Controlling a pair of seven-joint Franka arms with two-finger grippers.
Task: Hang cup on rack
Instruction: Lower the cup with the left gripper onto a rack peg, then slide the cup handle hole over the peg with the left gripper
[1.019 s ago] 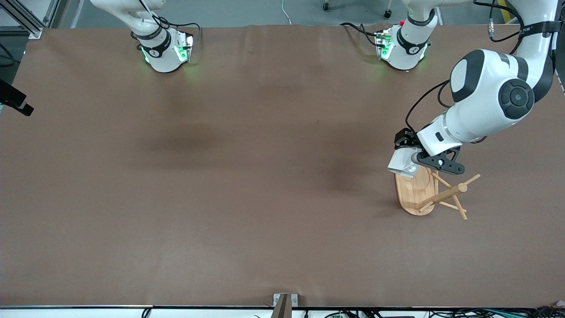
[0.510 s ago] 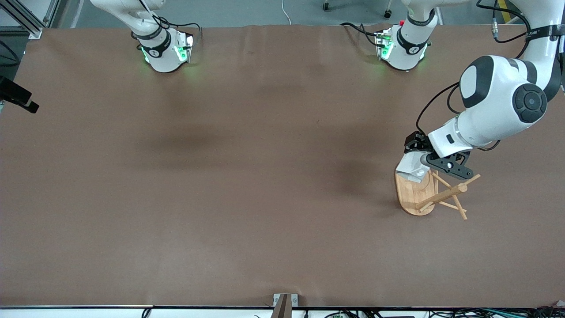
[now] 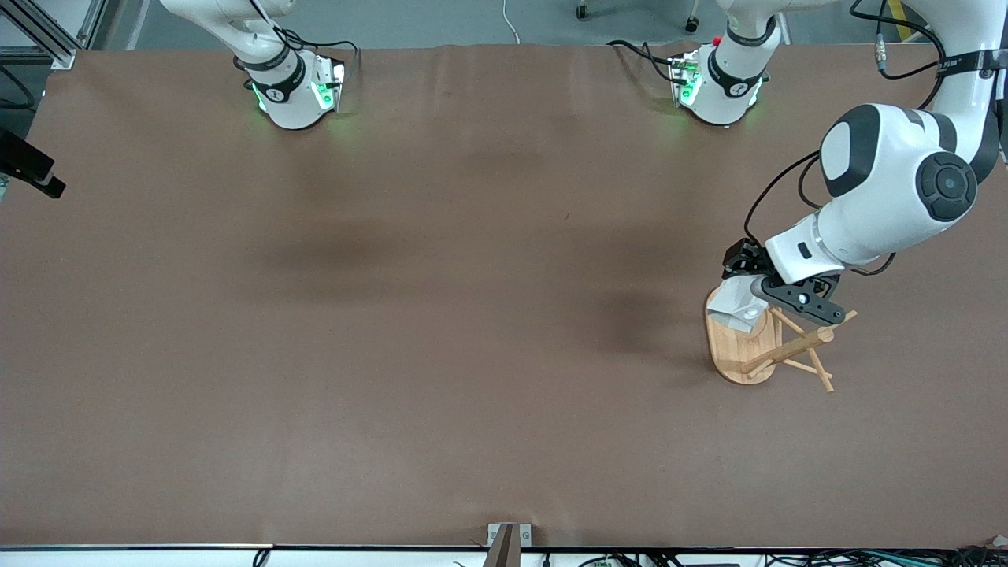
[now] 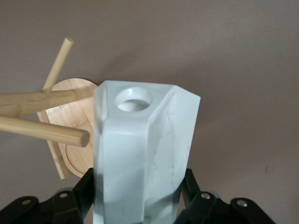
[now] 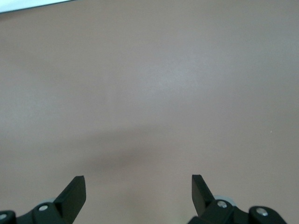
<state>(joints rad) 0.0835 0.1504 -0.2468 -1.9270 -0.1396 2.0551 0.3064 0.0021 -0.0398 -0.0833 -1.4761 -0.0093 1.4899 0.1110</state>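
No brand, label or lettering can be read on anything here.

Nearest the front camera, toward the left arm's end of the brown matte surface [image 3: 472,315], stands the rack [image 3: 768,350]: light bamboo, a flat oval base, a central post and thin round pegs. Seen from the front, its post leans out toward 2 o'clock from the base, with pegs fanning off it.

Over the farther end of that oval base, at about 11 o'clock from the post tip, the left hand [image 3: 748,303] pinches the cup [image 3: 736,307], its black fingers [image 4: 70,205] pressed against the faceted white body. The cup is smooth, angular and glossy; its blocky handle, pierced by a round hole, points away from the wrist. In the left wrist view [image 4: 140,154] a peg's blunt round end lies just beside the cup's flank, not in the hole; whether they touch cannot be told.

Against the picture half a second ago, the cup sits slightly lower in the front view, overlapping more of the base.

The right hand [image 5: 138,186] waits with its fingers spread apart over bare surface; its black fingertips show at the left edge of the front view.
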